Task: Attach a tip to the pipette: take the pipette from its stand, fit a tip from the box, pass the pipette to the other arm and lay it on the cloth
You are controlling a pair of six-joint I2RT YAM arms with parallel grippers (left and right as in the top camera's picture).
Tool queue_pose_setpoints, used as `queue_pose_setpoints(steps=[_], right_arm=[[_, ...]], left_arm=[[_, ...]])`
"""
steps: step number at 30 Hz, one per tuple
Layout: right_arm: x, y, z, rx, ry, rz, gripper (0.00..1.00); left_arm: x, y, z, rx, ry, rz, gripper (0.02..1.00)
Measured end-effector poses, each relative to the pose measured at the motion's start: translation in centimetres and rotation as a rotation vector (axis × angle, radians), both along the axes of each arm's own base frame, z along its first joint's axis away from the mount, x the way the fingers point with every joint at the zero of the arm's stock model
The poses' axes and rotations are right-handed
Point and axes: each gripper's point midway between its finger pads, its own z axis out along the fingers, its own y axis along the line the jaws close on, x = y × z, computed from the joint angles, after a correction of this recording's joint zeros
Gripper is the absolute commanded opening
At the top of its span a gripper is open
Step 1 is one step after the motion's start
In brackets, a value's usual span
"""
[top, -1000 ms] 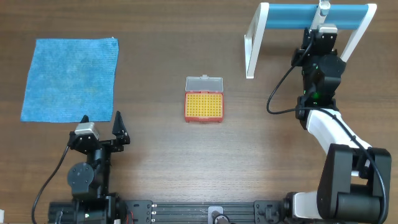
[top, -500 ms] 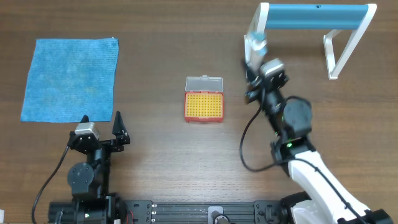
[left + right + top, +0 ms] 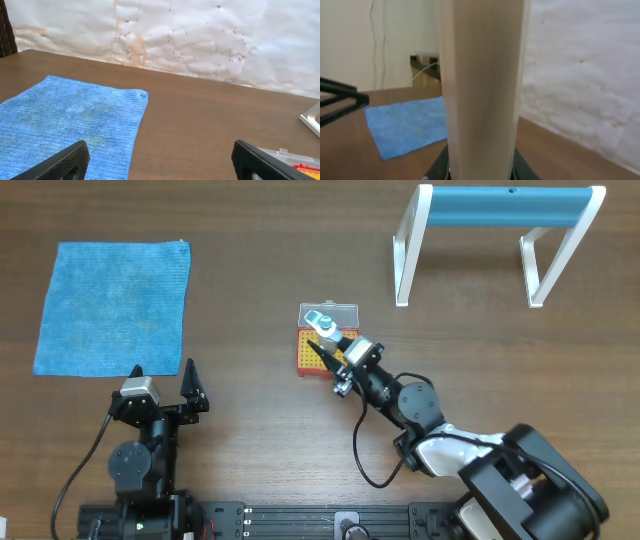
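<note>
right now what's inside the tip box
Yellow tips show across much of the tip box, its clear lid open. The right gripper holding the pipette covers part of the box from above, so any empty slots there cannot be seen.

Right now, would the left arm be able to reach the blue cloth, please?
Probably yes: the cloth lies just ahead of the open left pincer, and the right pincer holds the pipette off over the tip box.
</note>
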Motion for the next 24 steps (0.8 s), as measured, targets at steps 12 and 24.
queue_pose_setpoints(steps=[12, 24], right_arm=[[3.0, -0.2, -1.4, -0.015, 0.035, -0.056, 0.082], [6.1, -1.0, -4.3, 0.039, 0.183, -0.102, 0.08]], left_arm=[[0.0, 0.0, 0.0, 0.0, 0.0, 0.0, 0.919], [0.0, 0.0, 0.0, 0.0, 0.0, 0.0, 0.919]])
